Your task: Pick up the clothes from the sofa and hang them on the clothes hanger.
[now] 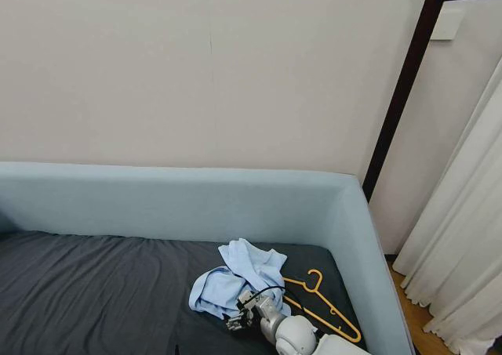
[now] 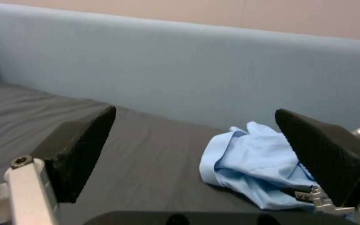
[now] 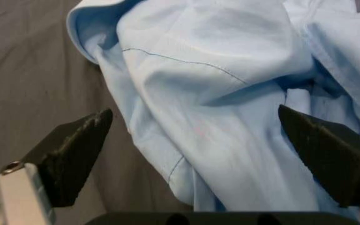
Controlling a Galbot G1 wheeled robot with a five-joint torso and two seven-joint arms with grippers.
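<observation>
Where the shirt [image 1: 235,278] lies, right claw [image 1: 237,318] gapes.

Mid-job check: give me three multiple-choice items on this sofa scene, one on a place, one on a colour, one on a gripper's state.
1. Where does the hanger lie?
A. on the sofa seat, on the robot's right of the shirt
B. on the floor
C. on the rail

2. What colour is the shirt?
A. white
B. light blue
C. grey

3. How does the right gripper stand?
A. shut on the shirt
B. shut on nothing
C. open over the shirt

Answers:
1 A, the orange hanger rests on the dark cushion beside the shirt.
2 B, the cloth is pale blue in every view.
3 C, its wrist view shows both fingers spread wide above the cloth.

The left gripper hangs open over the seat.
</observation>
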